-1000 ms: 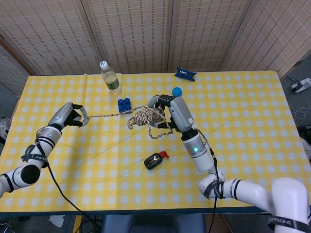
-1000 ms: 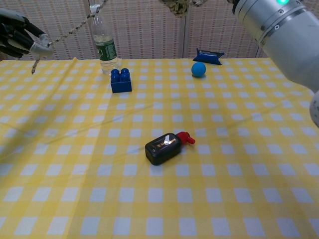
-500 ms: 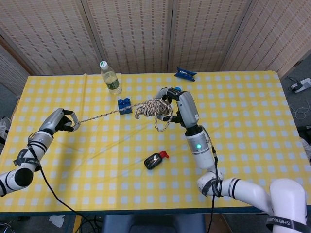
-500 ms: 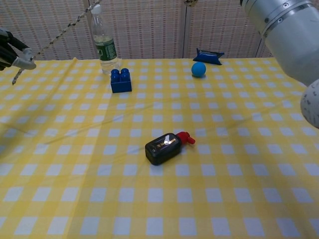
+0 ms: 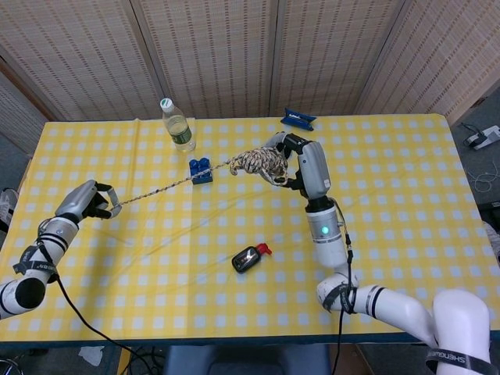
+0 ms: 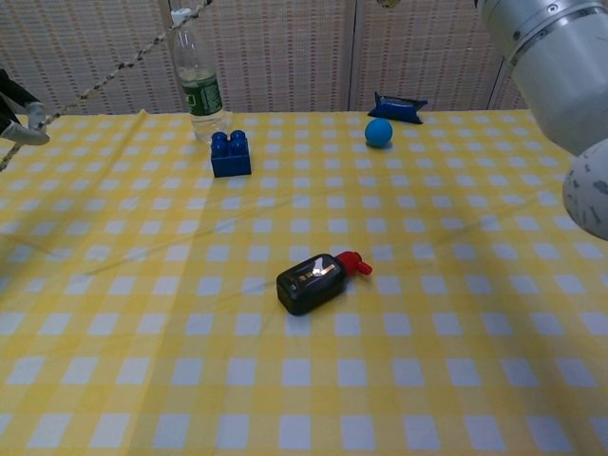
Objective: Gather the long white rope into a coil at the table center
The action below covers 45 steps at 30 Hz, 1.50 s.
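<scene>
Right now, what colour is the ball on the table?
The ball is blue, clearest in the chest view.

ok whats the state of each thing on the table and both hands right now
rope: bunched in right hand, a strand stretched taut to left hand, off the table
right hand: raised, gripping the bundle
left hand: holding the rope end
bottle: upright, capped
blue block: resting on table
black bottle: lying flat

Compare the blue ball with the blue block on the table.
The ball is round and smooth; the block is boxy with studs on top. The ball is a lighter, brighter blue; the block is darker. The ball sits near the dark blue packet, the block near the water bottle. Both rest untouched on the checked tablecloth.
</scene>
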Each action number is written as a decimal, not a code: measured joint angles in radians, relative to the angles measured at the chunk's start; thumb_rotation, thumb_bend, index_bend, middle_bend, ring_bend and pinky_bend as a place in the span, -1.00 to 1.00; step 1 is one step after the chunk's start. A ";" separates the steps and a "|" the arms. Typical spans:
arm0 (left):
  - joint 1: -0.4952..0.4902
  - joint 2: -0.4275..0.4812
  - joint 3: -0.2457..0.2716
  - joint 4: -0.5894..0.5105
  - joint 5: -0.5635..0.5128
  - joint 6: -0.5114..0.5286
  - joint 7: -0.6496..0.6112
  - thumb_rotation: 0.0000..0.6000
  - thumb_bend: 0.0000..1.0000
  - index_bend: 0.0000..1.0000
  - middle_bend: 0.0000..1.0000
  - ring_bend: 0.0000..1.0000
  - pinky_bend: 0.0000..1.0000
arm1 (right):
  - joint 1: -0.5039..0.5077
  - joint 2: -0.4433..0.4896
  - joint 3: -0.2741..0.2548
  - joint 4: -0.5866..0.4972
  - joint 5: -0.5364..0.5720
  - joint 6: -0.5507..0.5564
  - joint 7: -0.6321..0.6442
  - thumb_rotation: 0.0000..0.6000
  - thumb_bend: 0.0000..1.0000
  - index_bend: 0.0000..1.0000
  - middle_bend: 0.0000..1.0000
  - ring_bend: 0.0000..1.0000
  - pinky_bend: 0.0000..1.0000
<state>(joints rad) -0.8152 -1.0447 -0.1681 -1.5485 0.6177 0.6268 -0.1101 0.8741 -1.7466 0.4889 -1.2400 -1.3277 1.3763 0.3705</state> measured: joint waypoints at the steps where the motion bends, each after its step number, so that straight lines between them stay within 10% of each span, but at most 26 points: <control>1: 0.002 0.004 0.003 -0.007 0.008 0.013 0.010 1.00 -0.26 0.56 1.00 1.00 1.00 | -0.001 -0.003 0.003 0.005 0.007 0.001 -0.006 1.00 -0.12 0.57 0.36 0.23 0.24; 28: 0.105 0.162 -0.133 -0.387 0.466 0.326 -0.029 1.00 -0.26 0.57 1.00 1.00 1.00 | 0.102 -0.096 -0.045 0.090 0.067 -0.166 -0.332 1.00 -0.09 0.57 0.36 0.23 0.24; 45: -0.017 0.163 -0.221 -0.508 0.415 0.291 0.052 1.00 -0.26 0.58 1.00 1.00 1.00 | 0.192 -0.203 0.006 0.211 0.120 -0.210 -0.387 1.00 -0.09 0.57 0.36 0.23 0.24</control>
<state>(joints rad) -0.8322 -0.8819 -0.3890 -2.0563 1.0330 0.9177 -0.0578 1.0662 -1.9494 0.4952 -1.0288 -1.2076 1.1668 -0.0163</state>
